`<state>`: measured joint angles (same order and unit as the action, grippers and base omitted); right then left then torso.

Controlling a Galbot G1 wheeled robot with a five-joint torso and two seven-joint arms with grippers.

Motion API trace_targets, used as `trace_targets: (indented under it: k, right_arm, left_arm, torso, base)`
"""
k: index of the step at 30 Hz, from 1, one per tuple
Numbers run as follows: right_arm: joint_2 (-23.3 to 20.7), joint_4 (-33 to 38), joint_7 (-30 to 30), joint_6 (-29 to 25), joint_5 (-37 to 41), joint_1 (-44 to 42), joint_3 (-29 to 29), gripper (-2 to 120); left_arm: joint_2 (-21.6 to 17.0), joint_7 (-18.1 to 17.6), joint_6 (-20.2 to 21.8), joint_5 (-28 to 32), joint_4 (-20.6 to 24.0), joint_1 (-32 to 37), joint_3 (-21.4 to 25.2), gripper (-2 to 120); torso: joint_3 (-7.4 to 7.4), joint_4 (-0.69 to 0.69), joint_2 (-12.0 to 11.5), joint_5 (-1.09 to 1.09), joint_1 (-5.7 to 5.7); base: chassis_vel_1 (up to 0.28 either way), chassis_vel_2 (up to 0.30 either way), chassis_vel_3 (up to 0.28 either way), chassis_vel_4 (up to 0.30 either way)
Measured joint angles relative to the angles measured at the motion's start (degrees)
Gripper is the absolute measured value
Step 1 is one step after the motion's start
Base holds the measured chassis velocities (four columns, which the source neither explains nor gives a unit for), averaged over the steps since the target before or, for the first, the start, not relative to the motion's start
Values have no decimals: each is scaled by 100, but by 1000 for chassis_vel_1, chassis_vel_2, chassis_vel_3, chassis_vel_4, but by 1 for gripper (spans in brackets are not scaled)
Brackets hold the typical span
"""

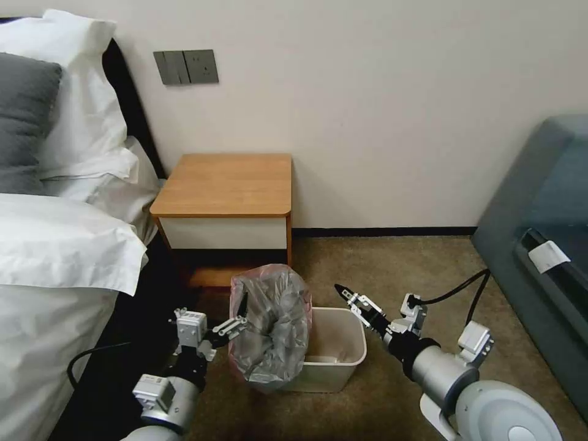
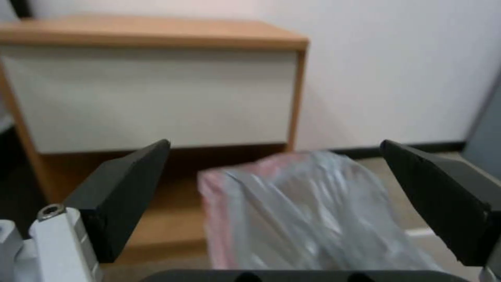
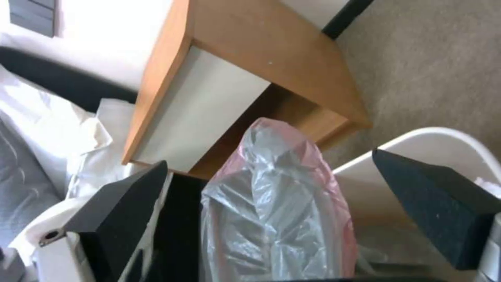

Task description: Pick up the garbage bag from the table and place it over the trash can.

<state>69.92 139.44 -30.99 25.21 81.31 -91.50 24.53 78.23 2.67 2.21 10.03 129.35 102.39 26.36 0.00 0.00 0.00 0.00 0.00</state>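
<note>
**Bag draped on bin, both grippers released**

Nearest me, left gripper [image 1: 237, 323] sits at the garbage bag [image 1: 272, 324], fingers spread, gripping nothing. I see the bag hanging over the trash can [image 1: 343, 358] left rim. Right gripper [image 1: 350, 296] hovers beside it, fingers spread, empty. Nightstand surface [image 1: 226, 184] stands behind.

A plain cream wall [image 1: 380, 110] is carrying a dark grey switch plate [image 1: 185, 67]. Brown carpet [image 1: 392, 269] is covering the floor. White bedding [image 1: 55, 245] is lying left, a grey-blue upholstered sofa [image 1: 539, 220] sitting right.
</note>
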Motion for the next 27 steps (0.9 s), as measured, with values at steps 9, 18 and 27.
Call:
trace_targets:
  k: [9,18,27]
  right_arm:
    - [64,-4,-67,-107,-126,-73,20,100]
    - [104,-33,-122,-184,-193,-77,30,100]
    - [196,-106,-128,-189,-315,-71,-25,100]
  left_arm:
    - [-323,-496,602,192,-410,-262,-445,100]
    - [-554,-769,919,247,-480,-505,-510,100]
    - [-762,-784,1063,421,-119,-564,-639,100]
  torso:
    - [0,0,0,-1,0]
    - [0,0,0,-1,0]
    - [0,0,0,0,0]
  base:
    - [0,0,0,0]
    - [0,0,0,0]
    - [0,0,0,0]
